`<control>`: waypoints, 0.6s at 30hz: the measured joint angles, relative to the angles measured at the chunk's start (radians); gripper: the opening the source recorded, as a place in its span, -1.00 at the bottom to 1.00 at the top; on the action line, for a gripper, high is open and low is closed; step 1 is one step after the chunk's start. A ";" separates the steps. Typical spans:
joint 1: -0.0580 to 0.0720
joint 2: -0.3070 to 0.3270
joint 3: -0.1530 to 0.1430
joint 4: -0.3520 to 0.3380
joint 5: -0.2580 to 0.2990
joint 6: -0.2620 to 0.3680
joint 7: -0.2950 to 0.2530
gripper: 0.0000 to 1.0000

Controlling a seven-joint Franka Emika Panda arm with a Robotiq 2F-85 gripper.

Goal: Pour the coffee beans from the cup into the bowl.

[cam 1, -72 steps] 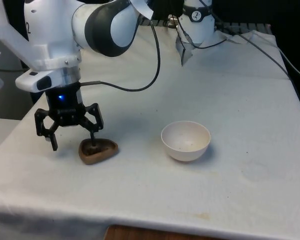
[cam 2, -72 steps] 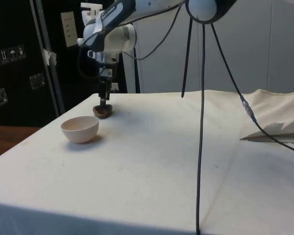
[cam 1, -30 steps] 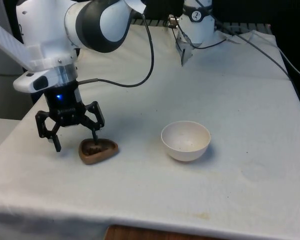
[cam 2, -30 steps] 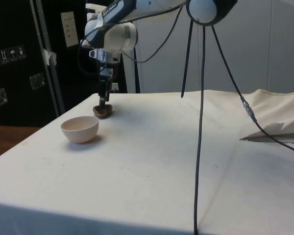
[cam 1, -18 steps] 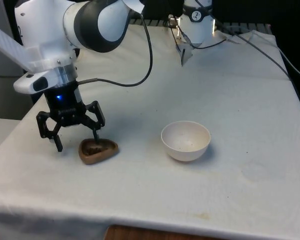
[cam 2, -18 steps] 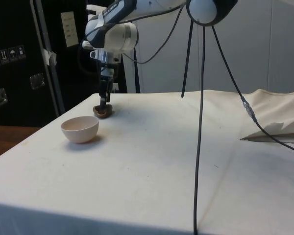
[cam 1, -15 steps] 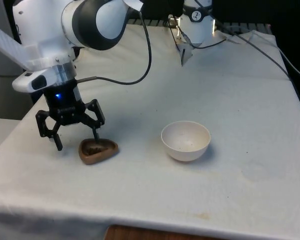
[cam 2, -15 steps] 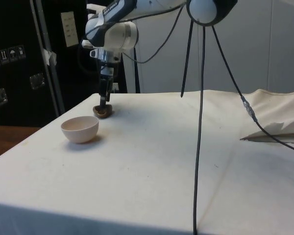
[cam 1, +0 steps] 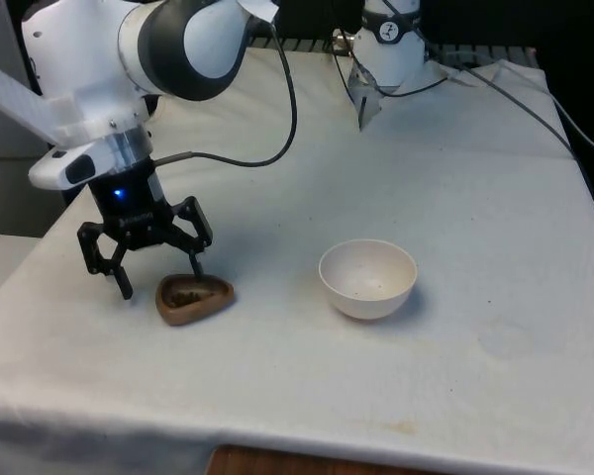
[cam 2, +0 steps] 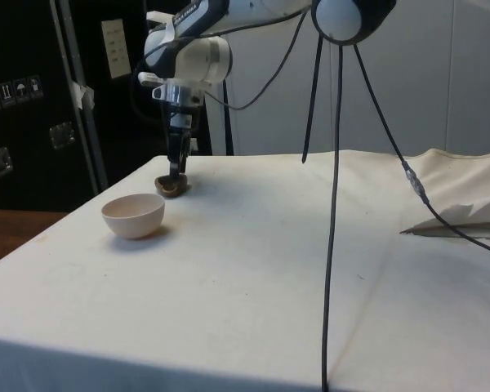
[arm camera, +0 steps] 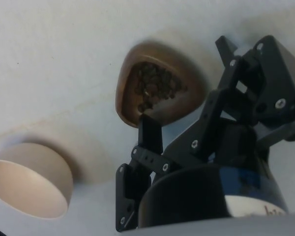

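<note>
Front view: the gripper (cam 1: 160,279), fingers spread wide, straddles the far rim of a brown, rounded-triangular cup (cam 1: 194,298) of dark beans (arm camera: 155,88) on the cloth (cam 1: 455,178), beside a smooth cream bowl (cam 1: 367,279).

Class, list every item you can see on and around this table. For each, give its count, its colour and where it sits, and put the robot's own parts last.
Rounded-triangular brown wooden cup: one, brown, on the cloth towards the front view's left.
Dark coffee beans: a heap, dark brown, inside that cup.
Round bowl: one, off-white, on the cloth at the front view's right of the cup, apart from it.
White cloth: one, white, covering the table.
End effector: one, black, open, straddling the cup's rim with one finger above the beans.
</note>
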 measured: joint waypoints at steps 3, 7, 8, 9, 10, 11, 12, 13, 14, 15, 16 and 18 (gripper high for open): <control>-0.001 0.000 -0.002 0.006 0.001 -0.004 0.002 1.00; -0.001 0.000 -0.004 0.010 0.001 -0.005 0.004 1.00; -0.001 0.000 -0.005 0.011 0.001 -0.006 0.005 1.00; 0.000 0.000 -0.005 0.011 0.001 -0.007 0.005 1.00; 0.000 0.000 -0.006 0.011 0.001 -0.007 0.006 1.00; 0.000 0.000 -0.006 0.011 0.001 -0.007 0.006 1.00; 0.000 0.000 -0.006 0.011 0.001 -0.007 0.006 1.00; 0.000 0.000 -0.006 0.011 0.001 -0.007 0.006 1.00; 0.000 0.000 -0.006 0.011 0.001 -0.007 0.006 1.00; 0.000 0.000 -0.006 0.011 0.001 -0.007 0.006 1.00; 0.000 0.000 -0.007 0.011 0.001 -0.007 0.006 1.00; 0.001 0.000 -0.007 0.011 0.001 -0.007 0.007 1.00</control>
